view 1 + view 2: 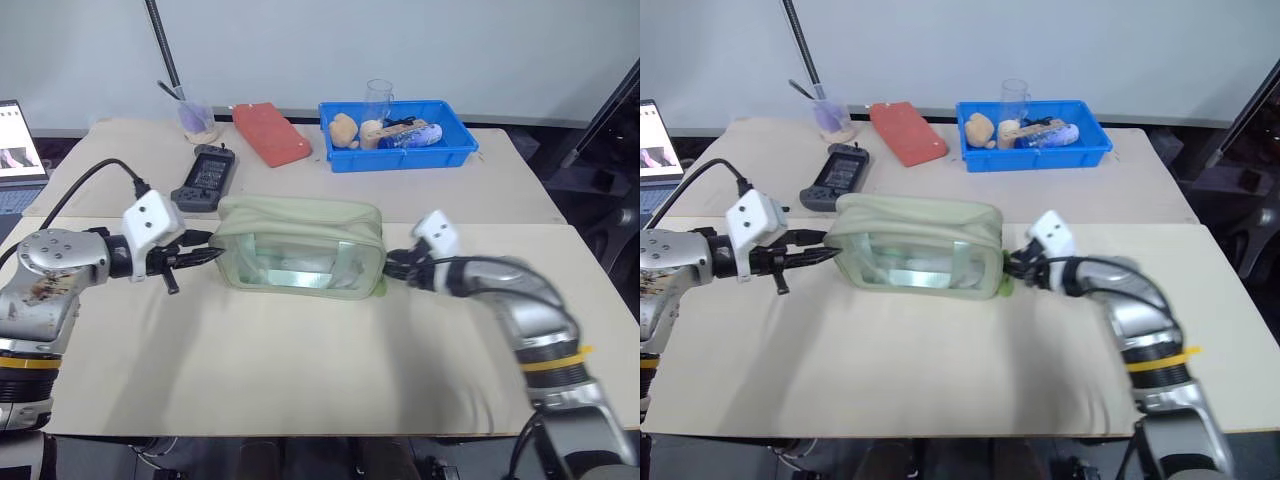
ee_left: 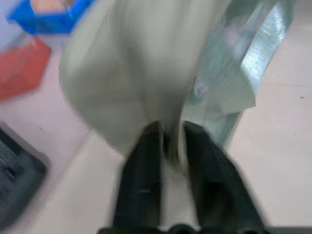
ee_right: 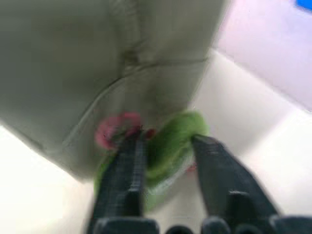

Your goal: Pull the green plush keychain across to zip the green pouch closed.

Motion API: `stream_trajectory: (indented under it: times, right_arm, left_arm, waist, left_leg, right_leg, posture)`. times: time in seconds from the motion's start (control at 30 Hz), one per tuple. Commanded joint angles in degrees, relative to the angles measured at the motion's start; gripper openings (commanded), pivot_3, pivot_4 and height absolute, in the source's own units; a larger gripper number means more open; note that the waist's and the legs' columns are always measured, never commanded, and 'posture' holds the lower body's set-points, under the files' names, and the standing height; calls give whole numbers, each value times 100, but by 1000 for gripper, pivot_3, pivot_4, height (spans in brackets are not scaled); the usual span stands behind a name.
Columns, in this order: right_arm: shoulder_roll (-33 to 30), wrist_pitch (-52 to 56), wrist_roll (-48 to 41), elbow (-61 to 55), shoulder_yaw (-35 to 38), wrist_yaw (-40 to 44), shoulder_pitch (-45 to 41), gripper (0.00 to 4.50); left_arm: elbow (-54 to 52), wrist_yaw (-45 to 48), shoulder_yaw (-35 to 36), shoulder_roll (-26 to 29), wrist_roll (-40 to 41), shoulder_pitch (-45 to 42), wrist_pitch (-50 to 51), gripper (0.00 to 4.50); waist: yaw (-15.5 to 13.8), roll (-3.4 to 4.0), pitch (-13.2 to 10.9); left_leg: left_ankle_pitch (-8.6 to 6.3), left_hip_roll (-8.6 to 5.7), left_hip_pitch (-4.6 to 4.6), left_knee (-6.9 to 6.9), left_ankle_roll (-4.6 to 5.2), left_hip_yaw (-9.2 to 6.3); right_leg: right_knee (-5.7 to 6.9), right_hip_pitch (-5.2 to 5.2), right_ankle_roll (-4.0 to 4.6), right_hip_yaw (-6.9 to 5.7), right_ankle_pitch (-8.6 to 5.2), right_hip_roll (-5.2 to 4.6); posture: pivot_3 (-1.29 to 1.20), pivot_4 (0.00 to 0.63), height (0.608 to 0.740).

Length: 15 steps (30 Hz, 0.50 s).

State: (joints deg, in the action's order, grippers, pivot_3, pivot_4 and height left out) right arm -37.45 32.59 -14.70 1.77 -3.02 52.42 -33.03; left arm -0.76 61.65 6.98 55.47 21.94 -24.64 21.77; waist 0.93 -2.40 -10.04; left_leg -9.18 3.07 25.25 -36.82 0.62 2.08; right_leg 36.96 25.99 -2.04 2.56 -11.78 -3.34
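Green pouch [image 1: 300,248] lying mid-table on the pale tabletop [image 1: 300,370], clear window panel facing the robot, top looking closed along its length. Green plush keychain [image 3: 170,146] hanging at the pouch's right end, down against the table, a bit of pink beside it.

Right gripper [image 3: 165,146] at that right end, fingers partly spread with the plush charm between them; whether pinched or merely straddled, cannot tell. Left gripper [image 2: 168,141] at the pouch's left end, fingers narrowly apart, tips right against the fabric; whether any fabric is nipped, cannot tell.

Behind the pouch, near its left corner, a dark handheld gadget [image 1: 205,178]. Further back, a red flat block [image 1: 270,133], a small cup with something standing in it [image 1: 197,118], and a blue bin [image 1: 396,135] holding small objects and a clear glass. Laptop screen [image 1: 18,140] at the far left edge.
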Motion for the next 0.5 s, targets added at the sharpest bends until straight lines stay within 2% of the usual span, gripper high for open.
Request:
stream_trajectory:
  times: [0.03,0.13,0.17,0.33,0.5]
  right_arm:
    - [-878,-189,-355,-227,491,961,-267,3105]
    - [-1580,-38,-583,-174,673,1574,-461,4105]
    - [-1681,15,-642,-171,703,1650,-515,4473]
    - [-2271,1168,-1497,-761,1276,1741,-748,4473]
    - [-2320,1396,-1615,-951,1480,1348,-653,4473]
  left_arm:
    - [163,45,742,210,503,-165,473,2868]
    - [318,156,1174,417,832,-140,940,4185]
    - [314,192,1236,470,880,-101,1015,4500]
    - [444,138,1688,898,806,92,1202,4500]
    - [480,70,1719,970,534,404,850,4500]
  waist:
    - [-7,0,0]
    - [-9,0,-1]
    - [-8,0,-1]
    - [20,0,-1]
    - [3,1,-1]
  left_leg:
    - [0,0,0,0,0,-1]
    - [-1,2,0,2,1,-2]
    - [-1,1,0,3,0,-2]
    - [-1,5,-2,6,0,1]
    - [-2,4,-1,7,-2,5]
  right_leg:
    - [-1,-1,0,-1,-1,0]
    - [-4,0,-3,-3,-6,1]
    - [-5,1,-4,-4,-7,0]
    - [-3,6,27,-3,-28,-2]
    - [-7,8,33,-3,-31,-9]
  posture:
    - [0,150,740]
    - [0,150,740]
    - [0,150,740]
    - [0,150,740]
    - [0,150,740]
